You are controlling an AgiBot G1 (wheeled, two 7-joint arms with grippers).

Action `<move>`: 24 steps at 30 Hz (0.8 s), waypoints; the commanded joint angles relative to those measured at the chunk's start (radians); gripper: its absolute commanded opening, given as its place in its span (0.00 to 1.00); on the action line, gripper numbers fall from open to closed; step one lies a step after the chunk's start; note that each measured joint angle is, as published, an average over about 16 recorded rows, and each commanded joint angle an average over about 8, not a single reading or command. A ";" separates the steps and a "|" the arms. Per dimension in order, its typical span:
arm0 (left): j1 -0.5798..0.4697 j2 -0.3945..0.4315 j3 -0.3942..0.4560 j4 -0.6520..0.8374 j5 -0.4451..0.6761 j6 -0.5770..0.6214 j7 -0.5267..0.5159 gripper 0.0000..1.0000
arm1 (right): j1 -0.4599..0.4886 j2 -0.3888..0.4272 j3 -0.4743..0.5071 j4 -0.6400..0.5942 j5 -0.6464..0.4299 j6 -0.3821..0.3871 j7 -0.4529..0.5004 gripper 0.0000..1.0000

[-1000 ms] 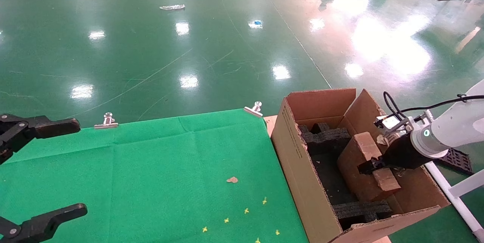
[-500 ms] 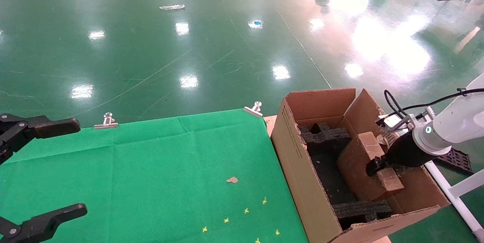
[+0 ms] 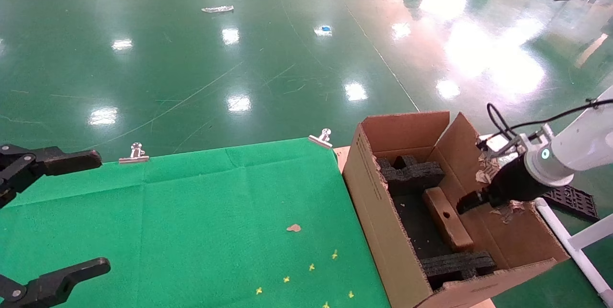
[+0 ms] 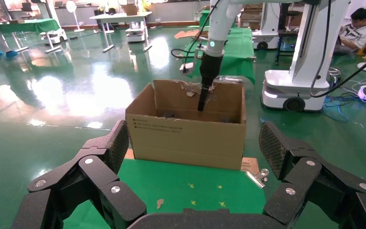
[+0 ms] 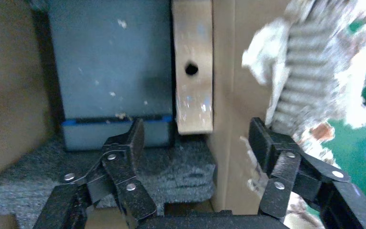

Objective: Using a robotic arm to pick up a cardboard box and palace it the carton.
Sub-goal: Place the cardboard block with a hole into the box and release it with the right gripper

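Note:
The cardboard box lies low inside the carton, thin side up with its round hole showing, between two black foam inserts. My right gripper on the white robotic arm hangs open just above and to the right of it, touching nothing. In the right wrist view the cardboard box rests beyond the open right gripper, beside the carton wall. My left gripper is parked open over the green cloth at far left, and the open left gripper faces the carton.
A green cloth covers the table, held by metal clips. A cardboard scrap and small yellow marks lie on it. A white tube frame and a black slotted grate sit right of the carton.
The right gripper held the cardboard box tilted over the carton. It has let go; the box dropped flat between the foam inserts and the gripper drew back slightly to the right.

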 commanded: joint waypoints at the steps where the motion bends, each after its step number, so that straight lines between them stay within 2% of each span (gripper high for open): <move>1: 0.000 0.000 0.000 0.000 0.000 0.000 0.000 1.00 | 0.012 0.002 0.003 0.000 0.003 -0.003 -0.008 1.00; 8: 0.000 0.000 0.000 0.000 0.000 0.000 0.000 1.00 | 0.207 0.031 0.026 0.050 0.009 -0.037 -0.074 1.00; 14: 0.000 0.000 0.001 0.000 -0.001 0.000 0.000 1.00 | 0.383 0.072 0.046 0.153 0.004 -0.058 -0.109 1.00; 18: 0.000 0.000 0.001 0.000 -0.001 0.000 0.001 1.00 | 0.440 0.112 0.060 0.246 0.012 -0.057 -0.105 1.00; 24: 0.000 0.000 0.001 0.000 -0.001 -0.001 0.001 1.00 | 0.459 0.163 0.092 0.360 0.033 -0.050 -0.101 1.00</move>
